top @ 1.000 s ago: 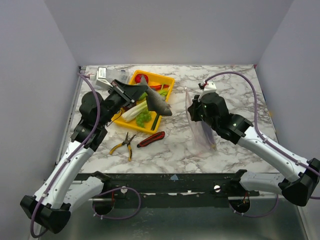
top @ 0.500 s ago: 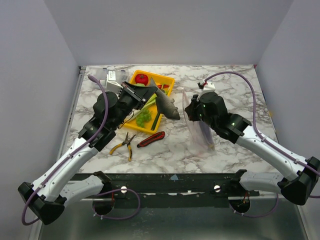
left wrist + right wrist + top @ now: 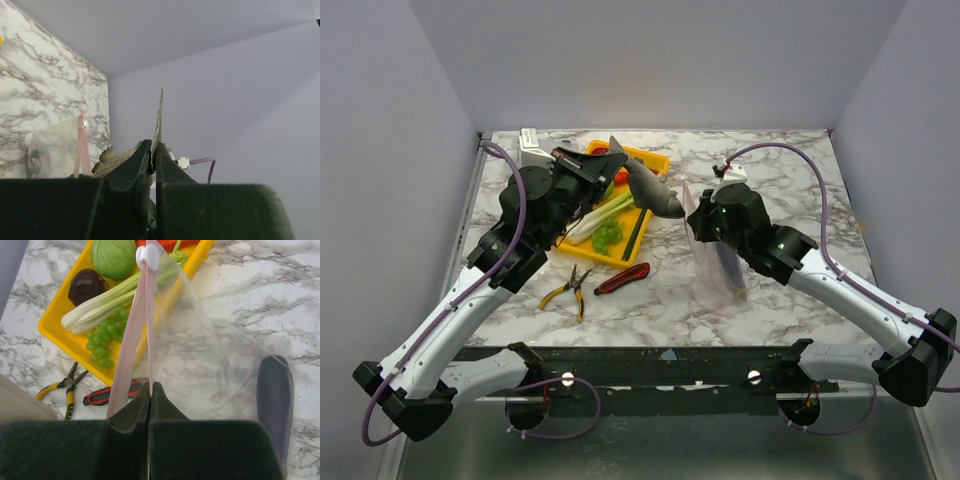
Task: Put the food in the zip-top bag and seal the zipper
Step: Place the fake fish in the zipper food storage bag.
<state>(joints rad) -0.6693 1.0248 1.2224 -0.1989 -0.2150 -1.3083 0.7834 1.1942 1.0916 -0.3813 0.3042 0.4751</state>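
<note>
The left gripper (image 3: 608, 162) is clenching the grey fish (image 3: 655, 192) by its tail fin, up in the air over the far right corner of the yellow tray (image 3: 653, 160). The fish is lying slantwise. Its long axis is running from the tail at the gripper down to the right, and its head is pointing toward the bag (image 3: 718, 262). The body is reaching out beyond the fingertips, between the two grippers, near the bag's mouth but not inside it. In the left wrist view the thin fin is standing up between the tightly closed fingers (image 3: 137, 162).

The right gripper (image 3: 150, 390) is pinching the pink zipper (image 3: 131, 337), and the clear bag with faint pink dots is hanging from it down to the table. The two sides of the strip are standing a little apart and are meeting at a white slider (image 3: 148, 256). A long dark purple piece (image 3: 272, 400) is showing through the plastic low in the bag.

In the tray a cabbage (image 3: 114, 257), a leek (image 3: 100, 307) and grapes (image 3: 102, 342) are lying. The pliers (image 3: 570, 287) and the knife (image 3: 622, 278) are lying on the table just beside the tray's near edge.
</note>
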